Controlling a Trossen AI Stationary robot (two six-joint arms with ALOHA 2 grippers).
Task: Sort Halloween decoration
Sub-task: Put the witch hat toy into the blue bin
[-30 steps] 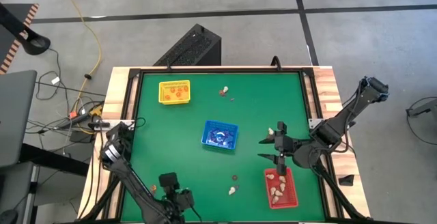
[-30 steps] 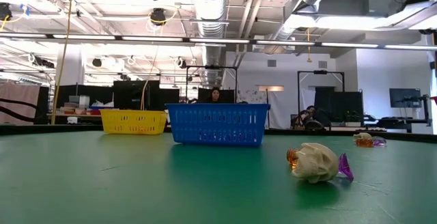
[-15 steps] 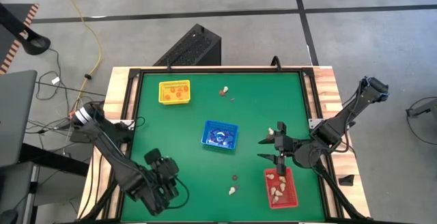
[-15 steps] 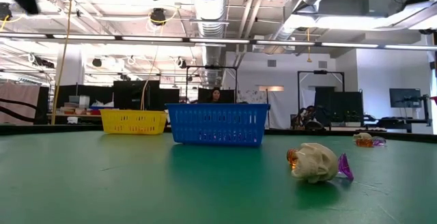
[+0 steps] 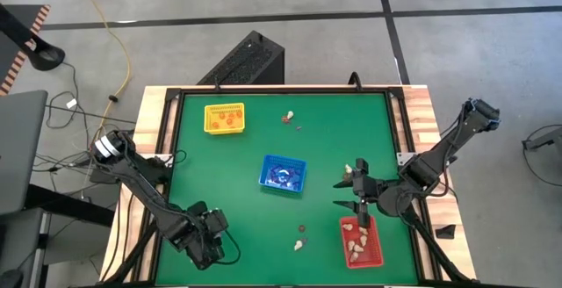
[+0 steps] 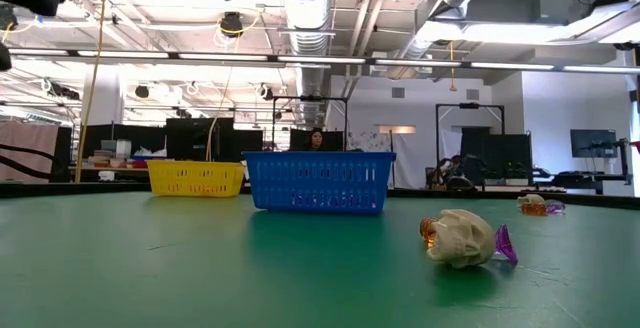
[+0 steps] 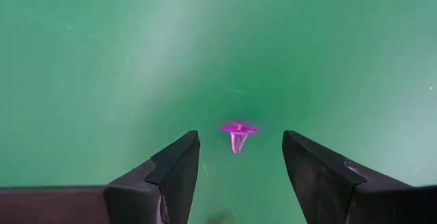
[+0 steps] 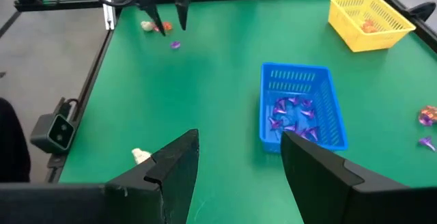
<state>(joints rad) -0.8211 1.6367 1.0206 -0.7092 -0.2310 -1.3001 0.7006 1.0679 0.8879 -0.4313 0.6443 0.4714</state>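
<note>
My left gripper hovers open near the table's near-left corner. In its wrist view a tiny purple trinket lies on the green mat between and beyond the fingertips, untouched. The right wrist view shows that gripper pointing down above a cream trinket, an orange one and the purple one. The low view shows another cluster. My right gripper waits open at the right, just beyond the red tray. A cream trinket and a dark one lie near the near edge.
The red tray holds cream trinkets. The blue tray at the centre holds purple ones, and the yellow tray at the far left holds orange ones. Three more trinkets lie near the far edge. A raised black frame borders the mat.
My left arm has swung: its gripper left the near edge, moved toward the far and left side, then settled slightly back toward the near edge, above the trinket cluster. The right arm and the trinkets have stayed still.
</note>
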